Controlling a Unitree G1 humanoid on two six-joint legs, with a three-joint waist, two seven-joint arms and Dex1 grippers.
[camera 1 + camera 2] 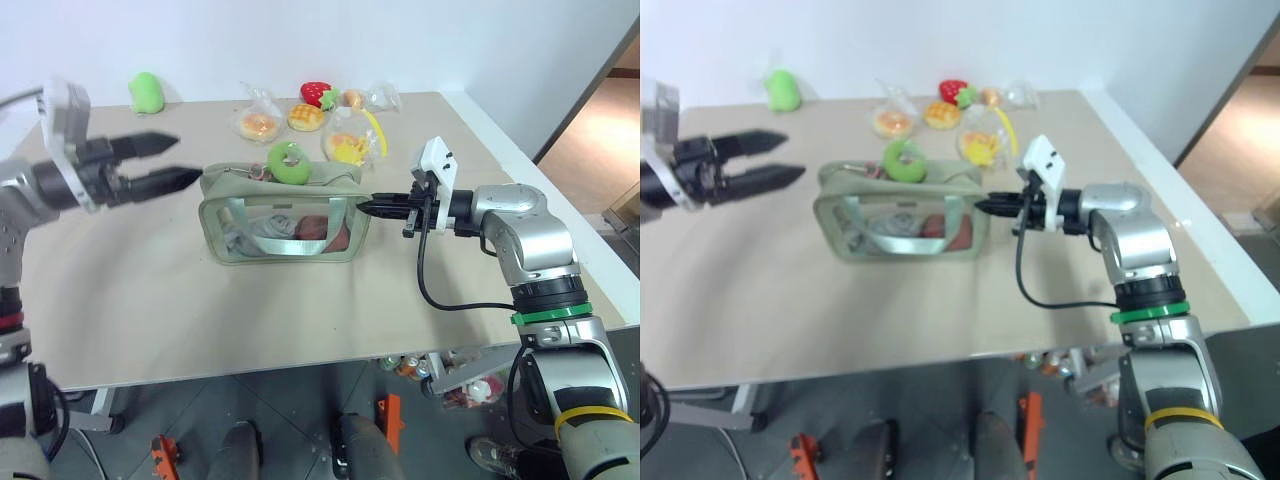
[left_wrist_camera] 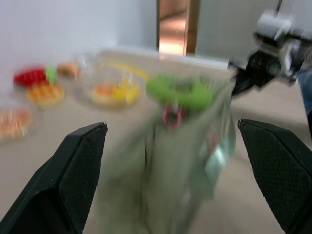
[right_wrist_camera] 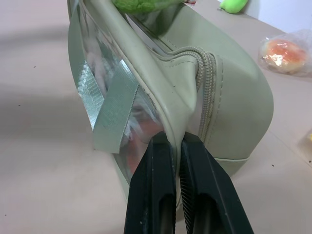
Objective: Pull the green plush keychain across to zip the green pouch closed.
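Note:
The green pouch (image 1: 280,225) stands upright mid-table, its clear window facing me. On its top, toward the middle, lies the green plush keychain (image 1: 290,162), a lime fuzzy ring also seen in the left wrist view (image 2: 180,92). My left gripper (image 1: 188,158) is open and hovers just off the pouch's left end, apart from it and pointing at it. My right gripper (image 1: 365,207) is shut on the pouch's right end; in the right wrist view its fingers (image 3: 161,161) pinch the pale seam edge beside the zipper's end.
Behind the pouch lie several clear bags of toy food (image 1: 260,124), a yellow one (image 1: 348,146) closest, and a red toy strawberry (image 1: 317,94). A solid green plush blob (image 1: 146,92) sits at the far left. The table's front edge (image 1: 300,372) runs below the pouch.

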